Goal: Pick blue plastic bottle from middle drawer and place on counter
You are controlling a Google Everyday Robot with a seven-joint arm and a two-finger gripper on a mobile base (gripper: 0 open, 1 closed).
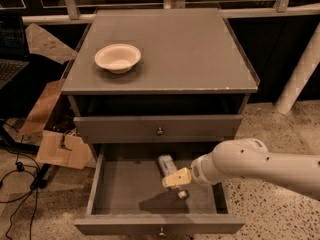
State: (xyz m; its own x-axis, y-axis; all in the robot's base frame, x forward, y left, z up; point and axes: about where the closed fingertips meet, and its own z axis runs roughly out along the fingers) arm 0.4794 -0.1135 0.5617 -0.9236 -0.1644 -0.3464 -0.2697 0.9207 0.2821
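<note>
- Spanning the top of the grey cabinet, the tabletop (pixel 185 54) was a broad matte-grey slab with pale chipped edges.
- The middle drawer (pixel 125 189) stood pulled out below it, its plain grey floor exposed.
- A white arm (pixel 260 164) reached in from the right, over the drawer's right wall.
- The upper drawer front (pixel 125 129) sat closed, with a small knob (pixel 159 131) at its centre.
- Cardboard (pixel 60 151) lay on the floor to the left.
- A cream bowl (pixel 117 58) rested on the tabletop's left side.
- The blue plastic bottle (pixel 166 163) lay on the drawer floor, right of centre.
- The tan tool (pixel 176 179) was down over the bottle's middle; whether it was clamped or apart could not be told.
</note>
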